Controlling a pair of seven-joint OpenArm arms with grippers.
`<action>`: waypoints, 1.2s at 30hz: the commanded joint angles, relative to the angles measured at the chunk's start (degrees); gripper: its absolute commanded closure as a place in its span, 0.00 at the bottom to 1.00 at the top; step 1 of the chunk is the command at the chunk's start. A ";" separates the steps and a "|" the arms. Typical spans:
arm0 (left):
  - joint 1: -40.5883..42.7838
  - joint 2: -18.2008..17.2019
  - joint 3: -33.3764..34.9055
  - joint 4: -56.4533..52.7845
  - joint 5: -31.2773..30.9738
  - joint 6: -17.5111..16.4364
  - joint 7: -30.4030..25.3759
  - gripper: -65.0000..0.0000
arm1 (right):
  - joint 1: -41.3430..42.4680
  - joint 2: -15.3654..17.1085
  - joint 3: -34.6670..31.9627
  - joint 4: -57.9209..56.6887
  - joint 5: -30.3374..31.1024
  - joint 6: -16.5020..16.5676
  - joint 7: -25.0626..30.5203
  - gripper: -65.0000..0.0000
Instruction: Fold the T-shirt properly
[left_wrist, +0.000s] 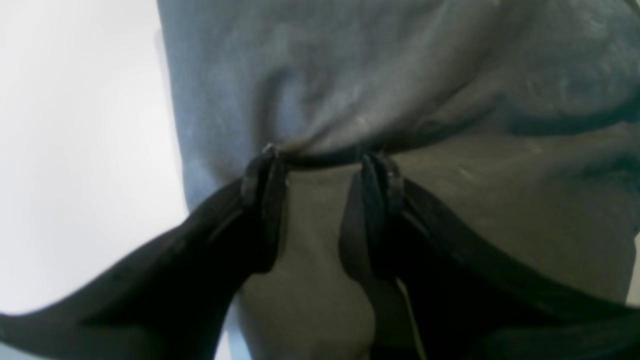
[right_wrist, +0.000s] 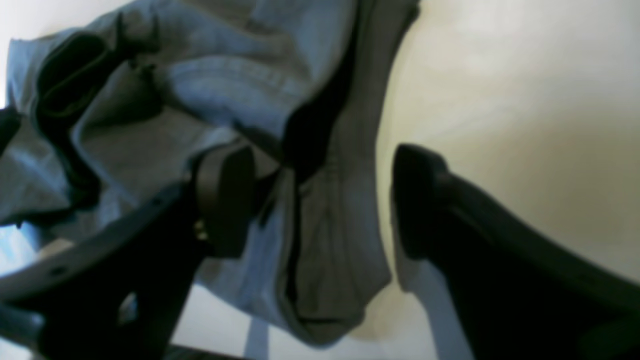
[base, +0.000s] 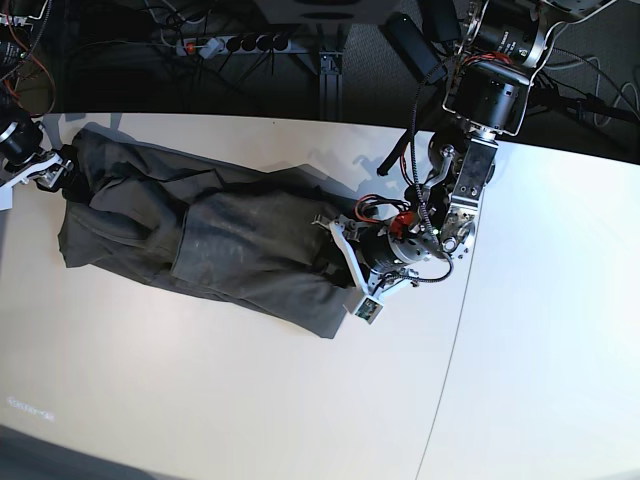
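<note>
The dark olive-grey T-shirt (base: 220, 250) lies in a long, creased band on the white table (base: 200, 400), running from the far left to the middle. My left gripper (base: 340, 250) is at the band's right end. In the left wrist view its jaws (left_wrist: 322, 167) stand close together on a puckered fold of the shirt (left_wrist: 400, 75). My right gripper (base: 62, 172) is at the shirt's far-left corner. In the right wrist view it (right_wrist: 320, 200) is wide open, with one finger (right_wrist: 225, 195) over the cloth (right_wrist: 225, 75), the other over bare table, and a shirt edge between them.
A power strip (base: 230, 42) and cables lie on the dark floor behind the table's far edge. A thin seam (base: 450, 350) runs down the tabletop right of the shirt. The left arm's body and red wiring (base: 400, 220) hang over the shirt's right end.
</note>
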 joint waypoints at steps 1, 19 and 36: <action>0.24 -0.39 0.02 -0.63 2.32 0.90 6.38 0.55 | 0.70 1.03 0.55 -0.07 0.87 4.20 1.01 0.33; 0.24 -0.37 0.02 -0.63 2.23 0.90 6.91 0.55 | 4.39 -0.35 -0.28 -11.98 3.50 4.26 -0.50 0.33; 0.39 -0.37 0.02 -0.63 1.57 0.92 7.32 0.55 | 2.08 -0.33 -1.38 -12.02 5.18 4.28 -3.48 0.33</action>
